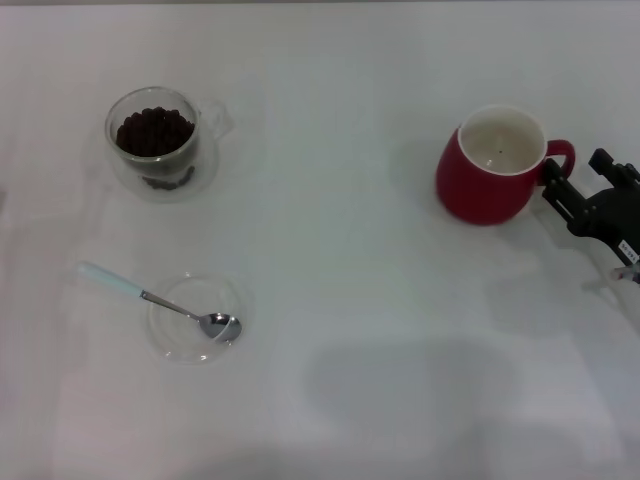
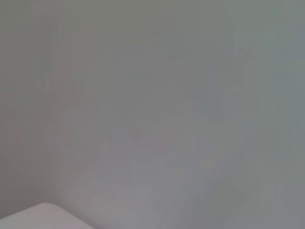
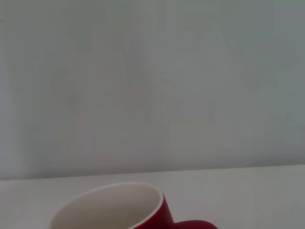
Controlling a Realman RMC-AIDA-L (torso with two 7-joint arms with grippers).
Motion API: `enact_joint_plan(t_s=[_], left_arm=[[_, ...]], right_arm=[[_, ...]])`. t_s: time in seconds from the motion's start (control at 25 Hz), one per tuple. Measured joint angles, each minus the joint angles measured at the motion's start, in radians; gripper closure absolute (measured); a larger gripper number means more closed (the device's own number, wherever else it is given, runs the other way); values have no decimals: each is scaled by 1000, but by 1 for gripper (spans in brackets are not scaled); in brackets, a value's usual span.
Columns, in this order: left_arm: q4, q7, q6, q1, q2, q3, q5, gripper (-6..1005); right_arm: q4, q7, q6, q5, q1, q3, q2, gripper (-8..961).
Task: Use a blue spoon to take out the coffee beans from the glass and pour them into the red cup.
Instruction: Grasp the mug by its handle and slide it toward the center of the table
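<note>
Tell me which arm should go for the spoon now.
Left, probably. The blue spoon lies in the glass dish on the robot's left, below the glass. The right gripper sits by the red cup, far across the table.

A plain white table carries everything. On its far left stands the glass holding coffee beans. Nearer, on the left, lies a shallow clear glass dish, the blue spoon resting across it. The red cup stands upright on the right.
</note>
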Motion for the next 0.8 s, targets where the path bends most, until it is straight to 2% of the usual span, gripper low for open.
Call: enact_joint_plan(t_s=[0.8], left_arm=[[-3,0,3,1,-2,0,0,113]], right_arm=[[5,-4,62,6,46,6,0,306]])
